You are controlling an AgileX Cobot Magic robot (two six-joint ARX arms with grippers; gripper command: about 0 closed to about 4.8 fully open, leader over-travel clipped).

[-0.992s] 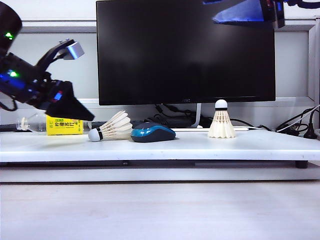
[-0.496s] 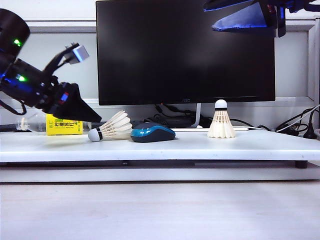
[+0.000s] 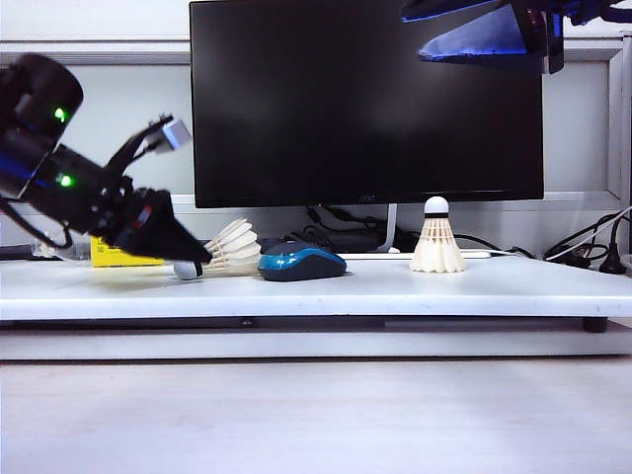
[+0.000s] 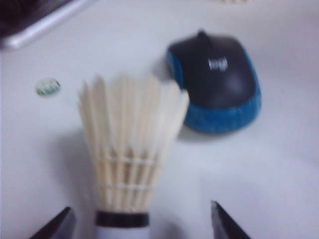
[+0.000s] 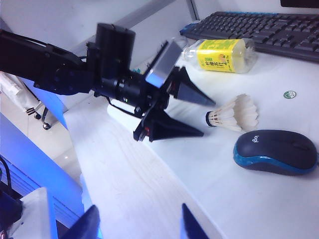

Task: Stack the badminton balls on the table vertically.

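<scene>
Plastic bottle point(image 5: 219, 54) lies on its side near the keyboard point(image 5: 259, 27); yellow label, print unreadable, contents not discernible. Mouse point(image 4: 215, 82) carries a small pale logo, reading 'logi'. On the table point(image 3: 395, 291), one shuttlecock point(image 4: 127, 154) lies flat beside the mouse: white feathers, black band, cork tip toward the left gripper point(image 3: 188, 259), whose jaws stand spread around the cork, gripping nothing. Second shuttlecock point(image 3: 436, 237) stands upright, cork up, below the monitor point(image 3: 365, 99). Right gripper point(image 5: 137, 224) hangs high, jaws apart, empty
</scene>
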